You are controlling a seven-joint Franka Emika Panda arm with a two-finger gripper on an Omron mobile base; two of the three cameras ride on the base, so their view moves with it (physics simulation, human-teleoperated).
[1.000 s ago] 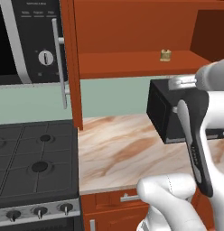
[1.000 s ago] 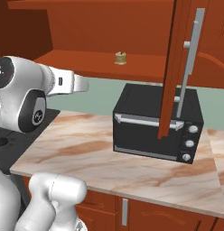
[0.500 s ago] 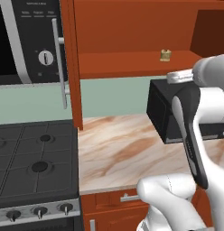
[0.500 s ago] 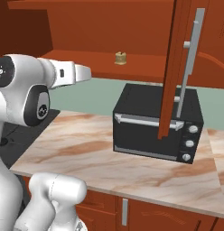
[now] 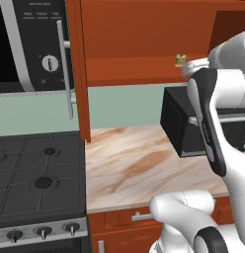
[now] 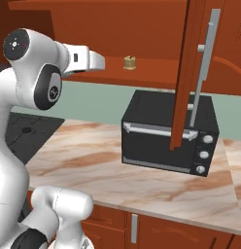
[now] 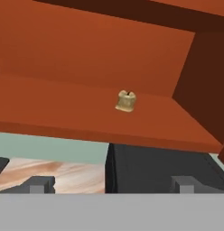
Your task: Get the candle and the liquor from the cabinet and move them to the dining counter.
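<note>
Since a second ago the arm [image 6: 37, 78] has risen and stretched forward toward the open cabinet [image 6: 117, 29], so its hand [image 6: 95, 61] now stands nearly level with the cabinet's lower shelf [image 7: 86, 119] and short of that shelf's front edge. Nothing else has shifted; the base has stayed put.

Going from large to small: the cabinet hangs above the bench [image 6: 83, 160], its door [image 6: 188, 73] swung out and hanging in front of the black toaster oven [image 6: 166, 141], which sits toward the bench's back edge. On the shelf the candle [image 7: 126, 100] sits alone, well back from the front edge and nearer the cabinet's right-hand wall as the hand view has it; in the right base view the same candle [image 6: 129, 62] lies just past the hand, still apart from it. No liquor bottle can be made out on the part of the shelf that shows.

The hand's fingertips [image 7: 39, 184] stand wide apart with nothing between them, and the candle sits roughly centred above the gap.

Judging from this, the reach for the candle is underway and lined up, yet nothing is grasped. The next move probably calls for a small lift to clear the shelf lip, then a straight advance until the candle lies between the fingers.
</note>
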